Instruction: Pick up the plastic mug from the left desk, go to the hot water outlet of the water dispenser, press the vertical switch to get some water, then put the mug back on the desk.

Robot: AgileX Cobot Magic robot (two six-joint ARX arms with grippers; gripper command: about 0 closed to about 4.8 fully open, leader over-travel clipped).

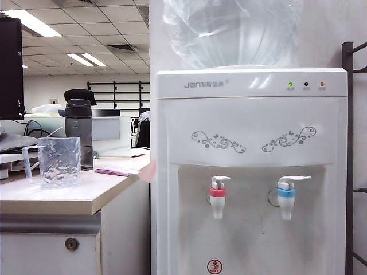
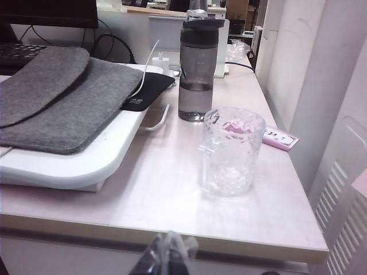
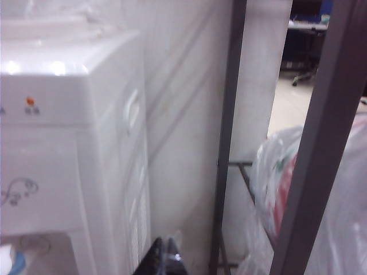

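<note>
Plastic mug (image 2: 230, 152): we find it upright on the left desk (image 2: 172, 206), empty, ahead of our left gripper (image 2: 166, 260), whose jaws are pressed together; right gripper (image 3: 163, 260) faces the water dispenser (image 3: 69, 143), shut; left arm nearer

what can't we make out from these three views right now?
- Left claw: left wrist view's edge cuts it; only tips show, close together.
- Right claw: same in right wrist view, blurred.
- Neither claw appears in the exterior view.
- Plastic mug: clear walls, can't tell if it holds water.
- Water dispenser: lower cabinet cut off.
- Dispenser light labels: too small to read.
</note>
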